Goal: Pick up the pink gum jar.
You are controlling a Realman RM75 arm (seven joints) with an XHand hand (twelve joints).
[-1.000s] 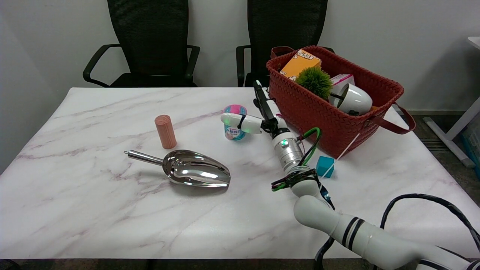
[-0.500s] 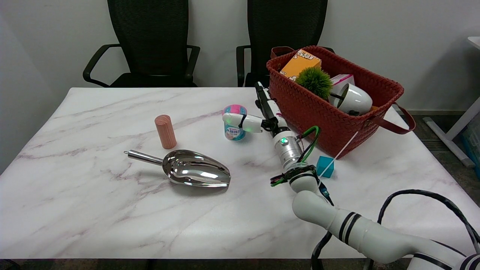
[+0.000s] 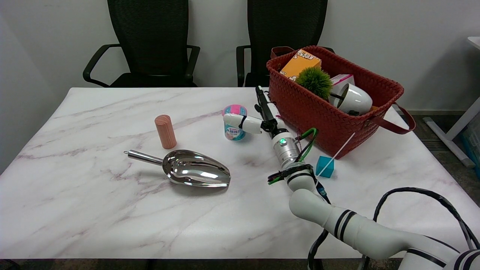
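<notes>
Your robot hand (image 3: 252, 122) sits at the pink gum jar (image 3: 235, 122), one finger laid across its front, the others apart behind at its 3 o'clock; nothing is clamped yet. The jar stands on the table (image 3: 112, 210). Closing and lifting remain.

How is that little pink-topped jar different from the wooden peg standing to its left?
The pink gum jar has a printed teal label and a pink lid; the wooden cylinder is plain, pale reddish wood. The jar is squatter, the cylinder taller and slimmer. The right hand reaches around the jar; the cylinder stands alone. Both stand upright on the table.
</notes>
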